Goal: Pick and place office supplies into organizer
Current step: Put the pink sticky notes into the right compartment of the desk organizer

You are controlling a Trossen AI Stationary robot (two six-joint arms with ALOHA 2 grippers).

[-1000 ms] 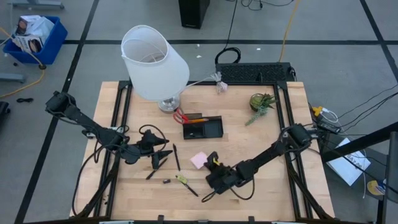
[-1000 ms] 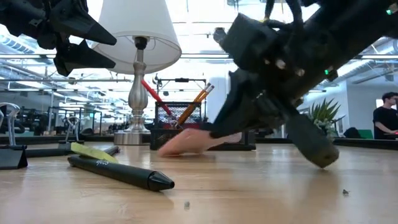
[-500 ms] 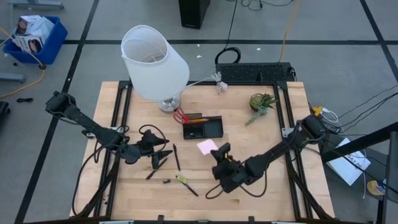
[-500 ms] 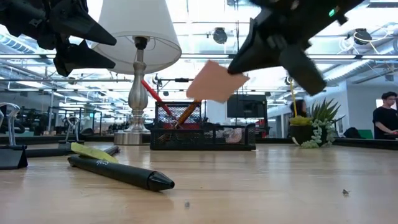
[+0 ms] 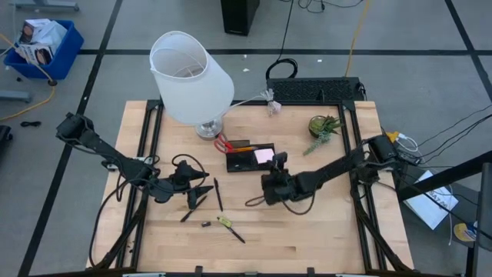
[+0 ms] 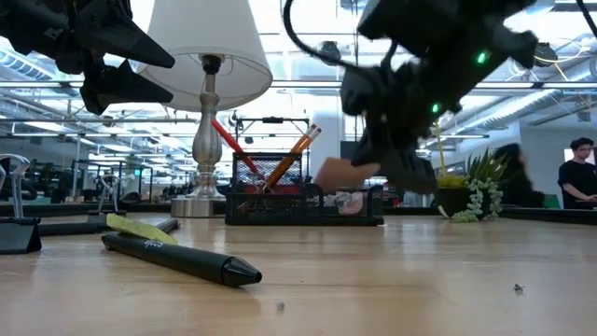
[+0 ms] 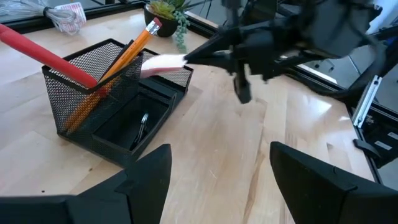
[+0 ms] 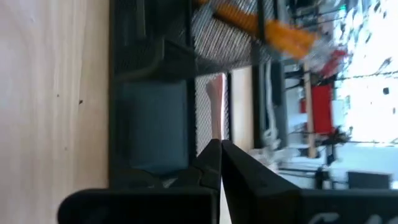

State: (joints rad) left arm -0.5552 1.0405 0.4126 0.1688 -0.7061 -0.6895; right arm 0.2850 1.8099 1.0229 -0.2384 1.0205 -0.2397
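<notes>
The black mesh organizer (image 5: 233, 165) stands mid-table with red-handled scissors (image 5: 223, 144) and an orange pencil (image 6: 295, 152) leaning in its narrow tall part. My right gripper (image 5: 274, 161) is shut on the pink sticky-note pad (image 5: 264, 155), held over the organizer's wide compartment; the pad also shows in the low view (image 6: 338, 173) and the left wrist view (image 7: 163, 62). My left gripper (image 5: 203, 192) hangs open and empty above the table's left part, near black pens (image 5: 217, 194). My right gripper pinches the pad between its two fingers (image 8: 209, 160) at the pad's edge nearest the table's right side (image 8: 215, 127). The fingers come slanting from the table's right side. The pad sits about level at the height of the organizer's rim; whether it touches the tray I cannot tell.
A white-shaded lamp (image 5: 190, 75) stands behind the organizer at the far left. A small green plant (image 5: 323, 127) is at the far right. A yellow-green marker and dark pen (image 5: 231, 228) and a small black bit (image 5: 206, 224) lie near the front; a binder clip (image 6: 14, 233) shows in the low view.
My right gripper has lifted the pink pad off the table near the front, carried it up and toward the far edge, then come down with it over the organizer's wide compartment. The pad stays in the shut fingers throughout.
</notes>
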